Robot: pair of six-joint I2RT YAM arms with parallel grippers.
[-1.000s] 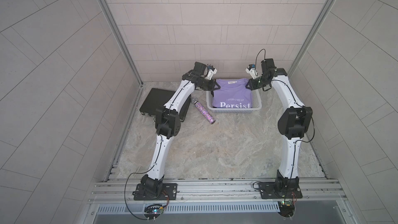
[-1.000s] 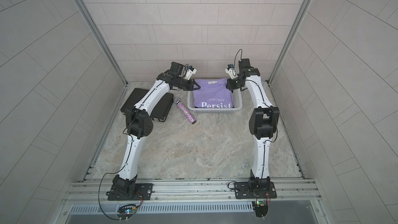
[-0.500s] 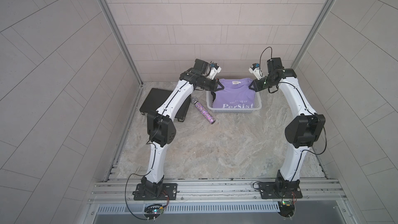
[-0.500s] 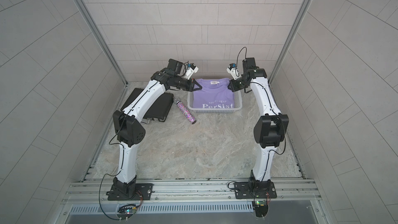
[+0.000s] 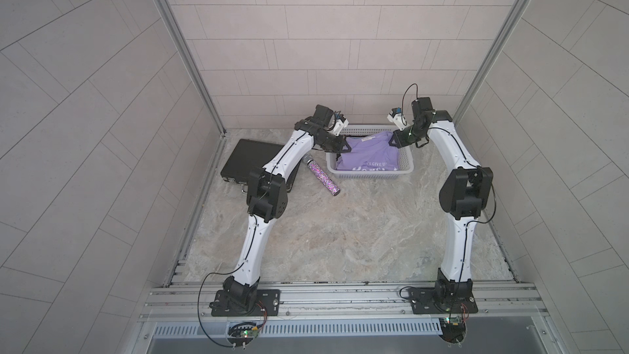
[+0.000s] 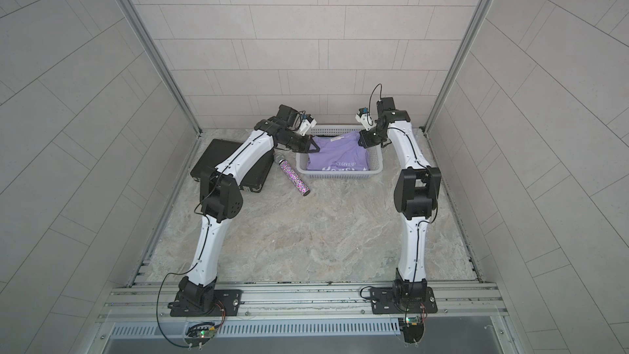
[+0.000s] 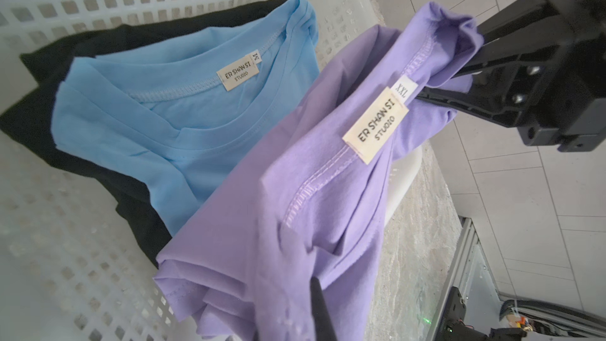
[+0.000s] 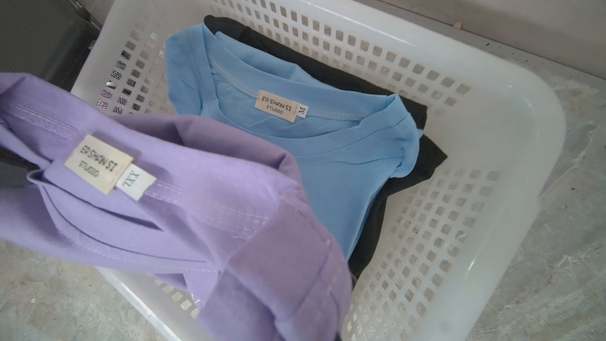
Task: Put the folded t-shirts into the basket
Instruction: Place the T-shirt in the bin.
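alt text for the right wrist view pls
A lilac t-shirt with an XXL neck label fills the foreground, partly covering a white perforated basket. In the basket a folded light blue t-shirt, labelled M, lies on a black t-shirt.

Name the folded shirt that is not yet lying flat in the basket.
The lilac shirt: left tool and right tool hold its collar end up. The light blue shirt lies flat on the black shirt.
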